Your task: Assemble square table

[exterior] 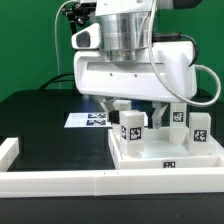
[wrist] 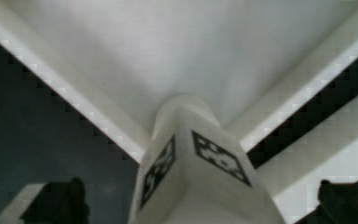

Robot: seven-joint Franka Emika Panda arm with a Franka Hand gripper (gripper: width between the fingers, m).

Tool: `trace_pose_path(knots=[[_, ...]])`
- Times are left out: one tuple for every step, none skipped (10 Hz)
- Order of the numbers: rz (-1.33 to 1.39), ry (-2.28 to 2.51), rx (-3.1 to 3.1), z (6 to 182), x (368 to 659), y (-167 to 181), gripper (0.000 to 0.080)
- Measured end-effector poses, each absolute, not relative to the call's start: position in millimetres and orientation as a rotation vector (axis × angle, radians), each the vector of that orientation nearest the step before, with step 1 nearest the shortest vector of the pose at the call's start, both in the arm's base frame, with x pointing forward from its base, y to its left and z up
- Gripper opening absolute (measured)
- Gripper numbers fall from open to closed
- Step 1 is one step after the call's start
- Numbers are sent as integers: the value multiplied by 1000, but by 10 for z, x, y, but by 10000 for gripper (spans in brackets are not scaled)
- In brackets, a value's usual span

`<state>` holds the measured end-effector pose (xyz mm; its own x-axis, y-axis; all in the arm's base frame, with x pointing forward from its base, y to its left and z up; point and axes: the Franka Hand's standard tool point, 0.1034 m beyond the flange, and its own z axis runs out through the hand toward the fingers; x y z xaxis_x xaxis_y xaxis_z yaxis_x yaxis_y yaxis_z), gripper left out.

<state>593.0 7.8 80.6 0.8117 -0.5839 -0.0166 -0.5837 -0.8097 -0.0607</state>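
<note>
- The end effector (exterior: pixel 141 108) hangs with jaws spread wide, gripping nothing.
- Its fingertips (wrist: pixel 55 200) stand on either side of a leg (wrist: pixel 197 160), apart from it.
- That leg (exterior: pixel 133 127) stands upright on the slab (exterior: pixel 165 155), directly beneath the end effector.
- Two more legs (exterior: pixel 177 115) (exterior: pixel 200 127) stand on the slab, beyond the end effector toward the exterior view's right.
- The slab lies on the dark tabletop (exterior: pixel 45 125), a little apart from the rail (exterior: pixel 100 183).
- The marker board (exterior: pixel 88 120) lies behind, toward the exterior view's left.
</note>
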Motion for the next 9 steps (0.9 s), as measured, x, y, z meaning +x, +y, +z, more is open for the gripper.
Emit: trace_pose_path(knots=[[-9,849,-2959,807,5931,78,649],[-25,671,-3016,813,5943,81,649],[-31,506,-3055,817,5948,89,649],[-34,384,-3075,818,5949,92,649],[-35,308,-3084,818,5949,92,649],[-35,175,-3095,818,5946,90,649],[-38,86,-3100,821,5947,93,649],[-38,37,-3102,821,5947,93,649],[-39,-59,-3104,820,5945,89,649]])
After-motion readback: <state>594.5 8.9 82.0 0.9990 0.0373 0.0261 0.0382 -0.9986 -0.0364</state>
